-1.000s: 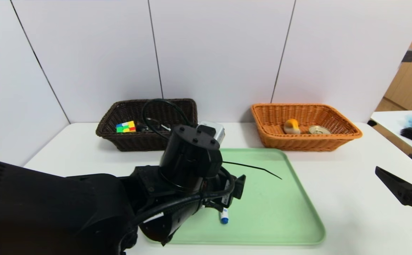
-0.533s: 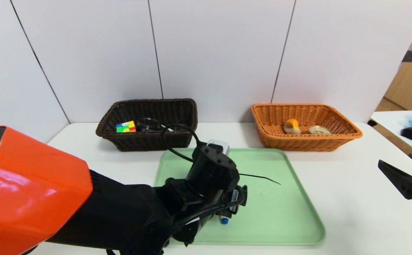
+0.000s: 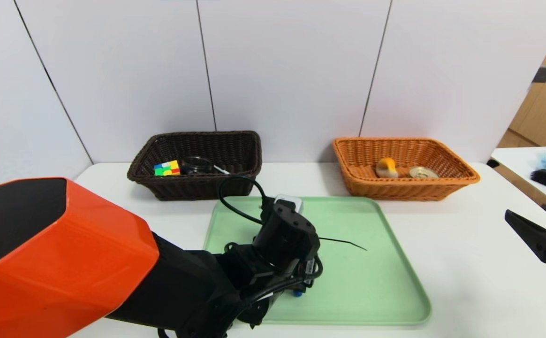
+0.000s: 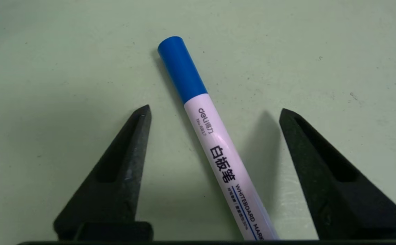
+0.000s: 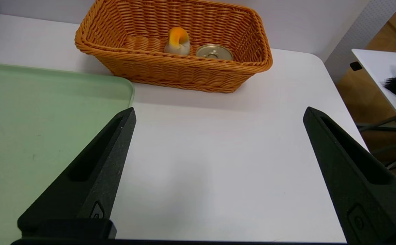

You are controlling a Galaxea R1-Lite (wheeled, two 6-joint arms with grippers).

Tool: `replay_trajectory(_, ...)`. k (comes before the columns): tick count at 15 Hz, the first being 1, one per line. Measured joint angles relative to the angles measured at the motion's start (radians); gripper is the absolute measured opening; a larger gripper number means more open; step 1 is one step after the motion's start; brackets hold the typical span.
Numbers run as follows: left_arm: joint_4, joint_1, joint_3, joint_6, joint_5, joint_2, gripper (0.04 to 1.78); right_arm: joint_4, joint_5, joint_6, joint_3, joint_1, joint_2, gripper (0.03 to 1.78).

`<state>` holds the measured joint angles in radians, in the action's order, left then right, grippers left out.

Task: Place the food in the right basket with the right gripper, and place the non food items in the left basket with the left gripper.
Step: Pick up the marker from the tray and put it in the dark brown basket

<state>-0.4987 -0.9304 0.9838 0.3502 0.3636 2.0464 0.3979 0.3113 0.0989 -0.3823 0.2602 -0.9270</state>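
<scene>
The left gripper (image 4: 215,114), its black pointed fingers spread wide, straddles the blue-capped white marker (image 4: 215,149) lying on the pale green plastic tray (image 3: 371,281), neither finger touching it. The right gripper (image 5: 218,114) hangs spread over the white table (image 5: 218,163), near the orange-tan wicker basket (image 5: 170,66) holding the orange-and-cream food item and gold-lidded tin can (image 5: 214,52). The dark brown wicker basket (image 3: 198,185) holds the multicoloured puzzle cube (image 3: 167,168).
</scene>
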Motion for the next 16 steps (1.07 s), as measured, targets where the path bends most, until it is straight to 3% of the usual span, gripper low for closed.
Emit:
replay_trajectory(5,0.001,0.004,-0.002,0.000,0.032,0.005,0.72,0.000,-0.014,0.000,0.002,0.000,-0.003,1.70)
replay_trajectory(6,0.001,0.004,-0.002,0.002,0.032,0.005,0.33,-0.001,-0.014,0.000,0.003,0.000,-0.003,1.70)
replay_trajectory(7,0.001,0.004,-0.002,0.003,0.031,0.006,0.17,0.000,-0.014,0.000,0.004,0.000,-0.003,1.70)
replay_trajectory(13,0.003,0.015,0.003,-0.022,0.033,-0.009,0.17,0.000,-0.014,0.000,0.008,0.000,-0.003,1.70)
replay_trajectory(16,-0.058,0.107,0.060,-0.132,0.020,-0.055,0.17,-0.003,-0.014,0.000,0.015,0.000,-0.003,1.70)
